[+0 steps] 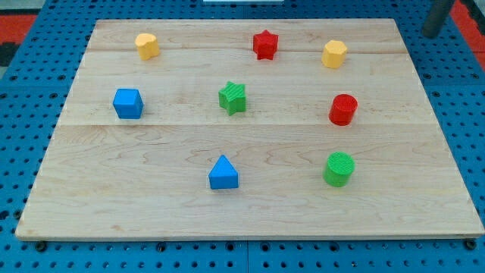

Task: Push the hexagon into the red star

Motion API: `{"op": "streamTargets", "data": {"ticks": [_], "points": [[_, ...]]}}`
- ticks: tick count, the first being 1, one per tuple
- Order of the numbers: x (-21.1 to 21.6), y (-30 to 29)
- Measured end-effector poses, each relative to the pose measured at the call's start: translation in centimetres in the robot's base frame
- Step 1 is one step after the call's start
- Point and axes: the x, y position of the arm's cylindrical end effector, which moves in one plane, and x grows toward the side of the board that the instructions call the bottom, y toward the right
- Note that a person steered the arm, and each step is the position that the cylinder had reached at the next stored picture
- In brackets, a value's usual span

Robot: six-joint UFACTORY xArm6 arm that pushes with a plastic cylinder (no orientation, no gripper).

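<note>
The yellow hexagon (334, 54) sits near the view's top right of the wooden board (242, 212). The red star (265, 44) sits to its left, near the top middle, with a gap of bare wood between them. My tip (431, 34) is at the view's top right corner, just off the board's edge over the blue pegboard. It is well to the right of the hexagon and touches no block.
A second yellow block (147, 45) sits top left. A blue cube (128, 103) is at the left, a green star (233, 97) in the middle, a red cylinder (342, 109) at the right. A blue triangle (223, 173) and green cylinder (339, 168) sit lower down.
</note>
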Motion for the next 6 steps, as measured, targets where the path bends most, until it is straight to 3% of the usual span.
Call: {"op": "streamTargets", "data": {"ticks": [1,3,4,6], "points": [[1.8,-9.5],[1.4,-24.2],[0.9,-26.5],[-0.5,-25.7]]}}
